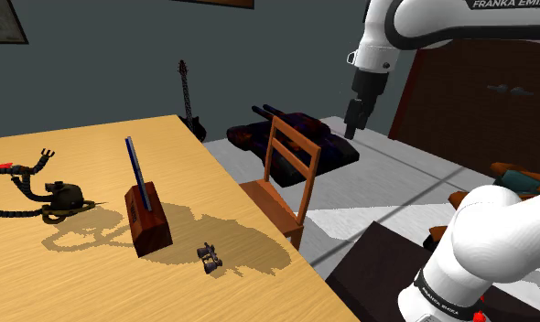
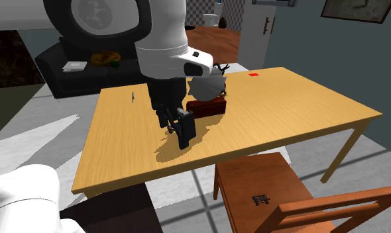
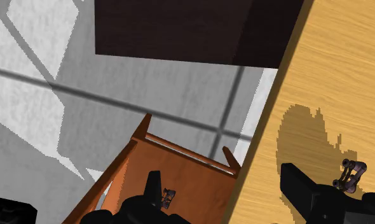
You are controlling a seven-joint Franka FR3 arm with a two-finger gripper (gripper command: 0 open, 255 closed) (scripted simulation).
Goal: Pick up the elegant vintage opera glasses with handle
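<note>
Hand [image 3: 224, 194]: fingers wide apart, nothing held. Between them lie only part of a wooden chair, the edge of the table [image 3: 332, 76] and the floor well below.

Under one finger is the seat of the wooden chair [image 3: 180, 165]. A small dark item [image 2: 259, 200] lies on that seat; cannot tell what it is.

Under the other finger is the table top. The opera glasses [image 3: 353, 173] lie there just outside that finger, well below the hand. They sit near the table's edge in the shadow of an upright disc and touch nothing else. They are not between the fingers.

Handling (judgement):
- Small, dark, twin-barrelled and stiff, so probably light
- Hard, smooth surfaces may skid or turn on the wood if one finger lands first
- The handle is too small to make out from here, and a thin part like that would twist in the grip
- Best hold is across both barrels near the bridge, with the fingers on the outer flanks, low to the table
- The fittings are likely delicate, so a modest squeeze

Arm pose: the forearm comes down from high up and the hand points straight down, well above the table, over the gap between chair and table.

Next move (judgement): a sideways shift over the table until the glasses are centred between the fingers, then descent.

Farther beyond the glasses, well apart from them:
- A brown block [image 1: 149, 224] with an upright thin disc
- A black gadget [image 1: 59, 196] with a segmented hose
</note>
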